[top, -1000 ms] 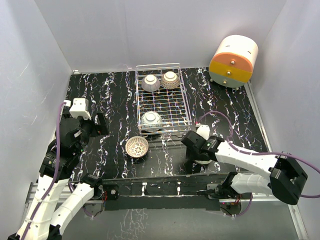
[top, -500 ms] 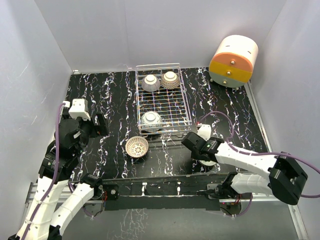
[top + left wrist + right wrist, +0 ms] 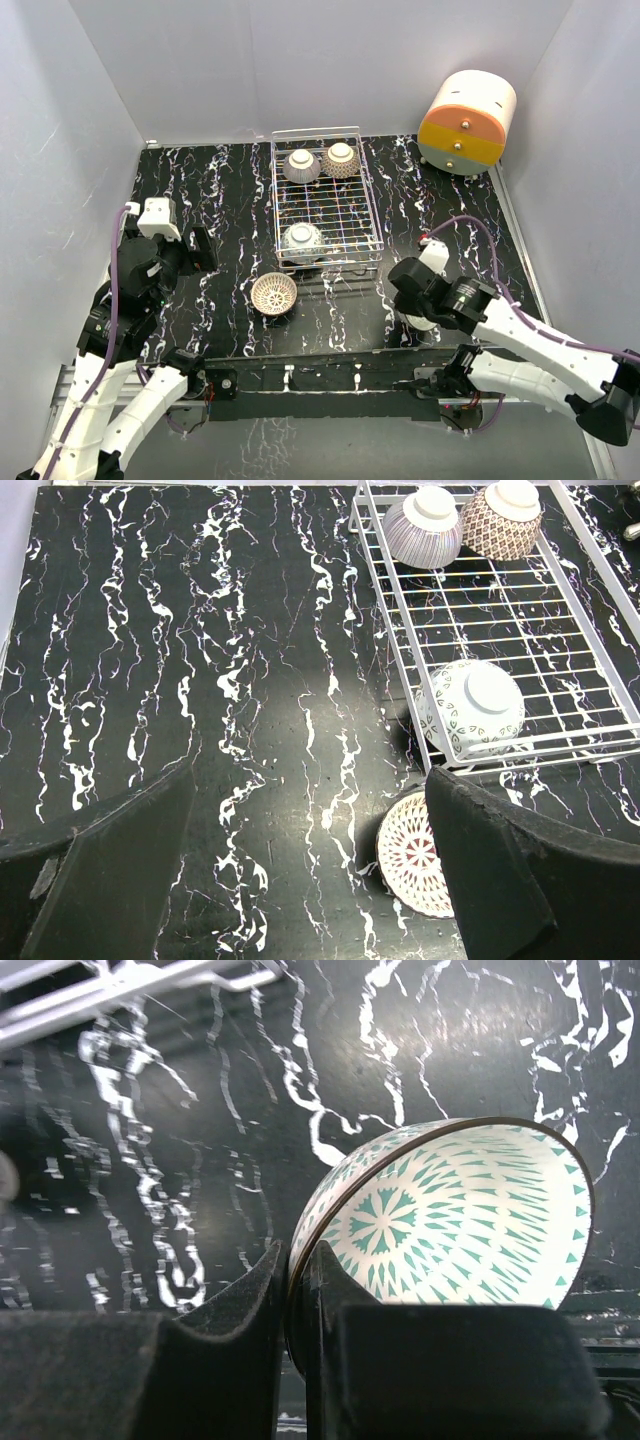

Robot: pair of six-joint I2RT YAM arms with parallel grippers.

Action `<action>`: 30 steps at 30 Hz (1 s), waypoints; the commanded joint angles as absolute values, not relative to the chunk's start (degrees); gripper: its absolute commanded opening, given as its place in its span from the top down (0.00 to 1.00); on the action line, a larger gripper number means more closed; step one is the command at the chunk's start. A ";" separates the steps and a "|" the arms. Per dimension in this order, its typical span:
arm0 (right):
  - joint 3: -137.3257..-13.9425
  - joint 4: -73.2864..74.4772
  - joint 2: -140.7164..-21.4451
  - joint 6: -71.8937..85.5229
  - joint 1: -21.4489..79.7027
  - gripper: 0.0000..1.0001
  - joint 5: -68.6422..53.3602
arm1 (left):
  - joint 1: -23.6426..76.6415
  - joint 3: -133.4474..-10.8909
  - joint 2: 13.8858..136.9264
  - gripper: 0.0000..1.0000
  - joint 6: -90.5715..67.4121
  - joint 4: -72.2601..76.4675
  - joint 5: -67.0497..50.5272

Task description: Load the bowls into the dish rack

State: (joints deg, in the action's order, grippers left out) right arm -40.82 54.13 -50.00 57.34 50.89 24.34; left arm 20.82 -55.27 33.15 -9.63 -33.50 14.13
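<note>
- Black marble-look tabletop (image 3: 230, 190) veined in white, boxed in by pale grey walls.
- Right gripper (image 3: 297, 1260): clamped tight on the rim of a teal-patterned bowl (image 3: 450, 1220), a finger on each face of the wall. Bowl tipped on edge, low over the tabletop near the front, off the near-right corner of the dish rack (image 3: 274, 190). Cannot tell whether touching the surface.
- Left gripper (image 3: 310, 850): spread wide, holding nothing, hovering over the tabletop left of the rack.
- Likely trouble: only a thin rim pinch on glazed ceramic, so could pivot or slide free on a quick swing, then drop and chip (a judgement, not something seen).
- Likely too: snagging the bowl on the rack's raised near wall unless lifted clear first.
- Inside the rack, all upside down:
  - striped bowl (image 3: 423, 525) and brown-lattice bowl (image 3: 505, 518) side by side at the far end
  - white bowl (image 3: 470, 705) with dark motifs in the near-left corner
  - open grid through the middle and along the right side
- Not yet loaded: red-lattice bowl (image 3: 410, 855), upright on the tabletop just outside the rack's near-left corner.
- Well clear at the far right: cream-and-orange drawer unit (image 3: 467, 122).
- Looping off the right arm: purple cable (image 3: 470, 219), a possible snag on a wide reach.
</note>
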 commanded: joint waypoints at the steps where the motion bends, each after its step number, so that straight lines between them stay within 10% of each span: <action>1: -48.59 55.19 -46.61 57.45 51.06 0.92 28.46 | 21.05 -54.98 32.51 0.03 -9.67 -33.31 13.96; 15: -79.35 37.28 -64.93 34.37 50.19 0.92 29.65 | 21.05 -56.49 31.28 0.03 -9.49 -34.29 14.15; 30: -87.78 -11.37 -97.70 47.66 27.41 0.92 -25.33 | 21.01 -59.87 28.45 0.03 -9.01 -38.65 16.28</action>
State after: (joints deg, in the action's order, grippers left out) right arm -82.96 8.62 -91.13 40.38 28.91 -8.58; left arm 20.80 -57.08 29.47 -9.58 -36.62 14.63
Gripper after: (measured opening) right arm 0.113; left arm 0.970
